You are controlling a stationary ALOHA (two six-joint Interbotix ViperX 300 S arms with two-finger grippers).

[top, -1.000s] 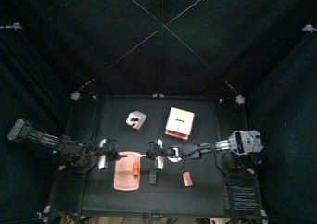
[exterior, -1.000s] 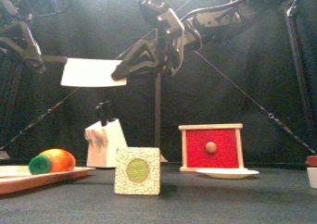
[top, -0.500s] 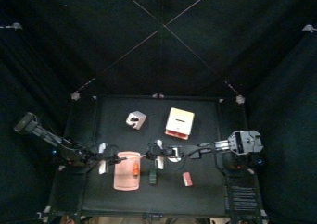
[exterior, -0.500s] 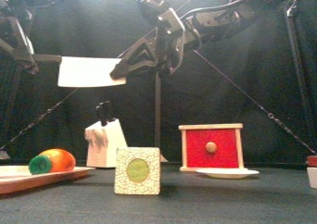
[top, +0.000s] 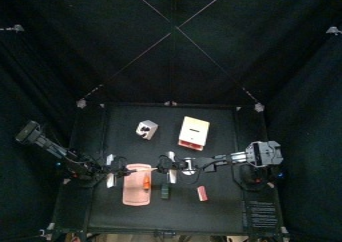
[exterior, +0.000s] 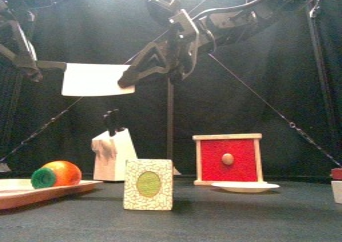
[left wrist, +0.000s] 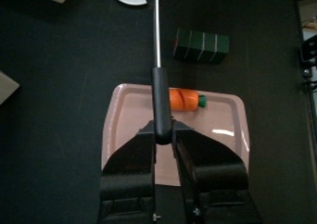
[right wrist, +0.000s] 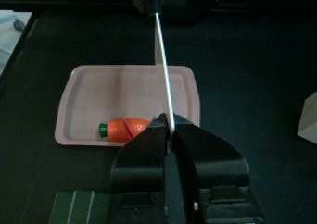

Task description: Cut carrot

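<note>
- Where is the carrot (right wrist: pixel 128 129)?
- It lies on the pink cutting board (right wrist: pixel 87 89), close to the board's edge on the right arm's side. The orange body is whole and a bit of green shows at one end. The board sits by the tabletop's front edge, left of the middle.
- And the knife (exterior: pixel 96 78)?
- Up in the air, well above the board, level, with its broad pale blade flat to the front camera. It touches neither the carrot nor the board.
- Who has it?
- Both arms. The left gripper (left wrist: pixel 165 135) has its jaws set narrow around the black handle, and the blade runs away from it as a thin line. The right gripper (right wrist: pixel 168 126) reaches across the middle and pinches the far end of the blade between nearly closed jaws.
- So the knife spans the two?
- Yes, handle on the left arm's side, blade tip on the right arm's side, above the tabletop's front left part.
- What else stands on the tabletop?
- A white knife block (exterior: pixel 112 151) toward the back edge, left of the middle. A red box (exterior: pixel 227 158) behind a white plate (exterior: pixel 249 187) stands just right of the block. A green patterned block (exterior: pixel 148 184) stands at the front edge, beside the board. A small red thing (top: pixel 202 192) lies near the front edge, right of the middle. I cannot tell what it is.
</note>
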